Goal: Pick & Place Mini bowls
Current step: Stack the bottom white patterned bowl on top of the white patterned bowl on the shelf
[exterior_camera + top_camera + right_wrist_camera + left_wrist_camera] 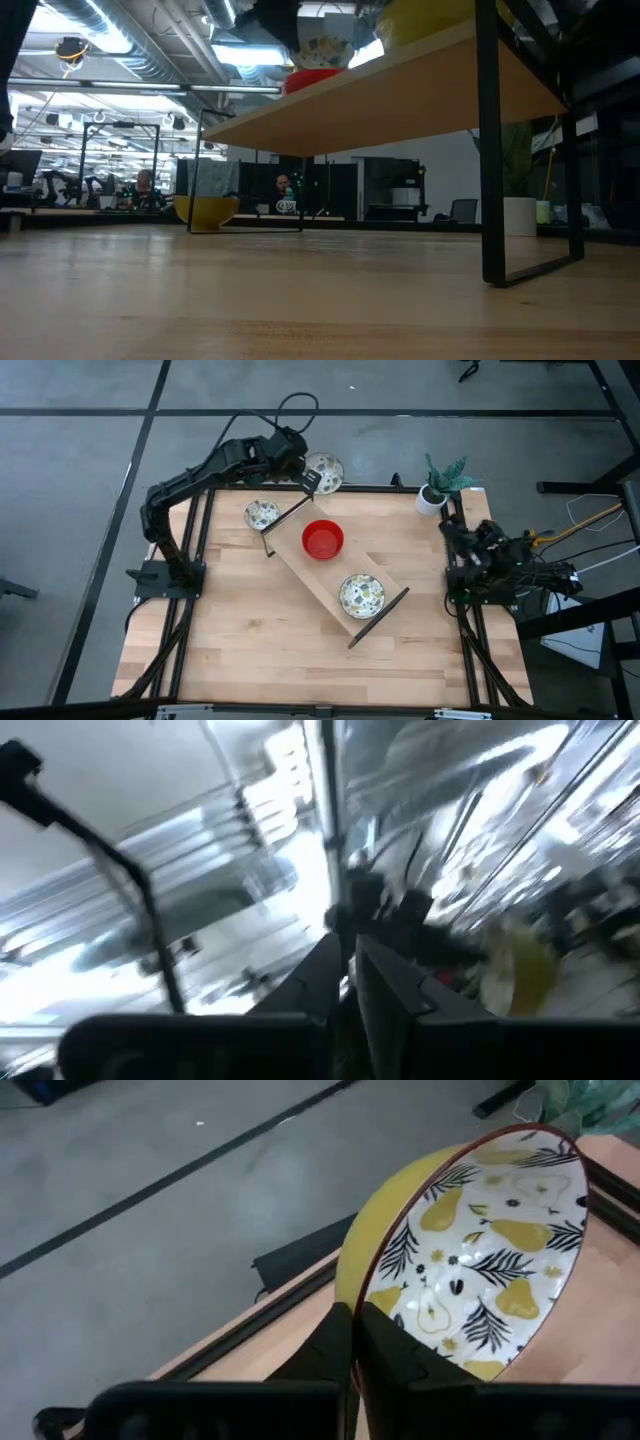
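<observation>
My left gripper (pixel 309 480) reaches to the table's far edge and is shut on a mini bowl (pixel 325 467), white with a yellow pear pattern inside and yellow outside (pixel 480 1250). A second patterned bowl (pixel 262 513) stands on the table top near the far left and shows yellow in the low view (pixel 205 210). A red bowl (pixel 323 539) and a third patterned bowl (pixel 361 595) stand on a raised wooden shelf (pixel 310 575). My right gripper (pixel 350 955) is moving, shut, at the table's right edge (pixel 480 560), pointing up at the ceiling. My left gripper pinches the patterned bowl by its rim (pixel 372 1295), one finger (pixel 395 1355) inside the bowl and the other finger (pixel 330 1350) against the yellow outer wall. The bowl is lifted clear above the table's far edge and is tilted, its inside facing sideways.
The shelf stands slantwise across the table's middle on black metal legs (pixel 492 200). A white pot with a green plant (pixel 438 488) stands at the far right corner. Bare wood lies at the near side (pixel 260 650). People sit in the room behind (pixel 285 190).
</observation>
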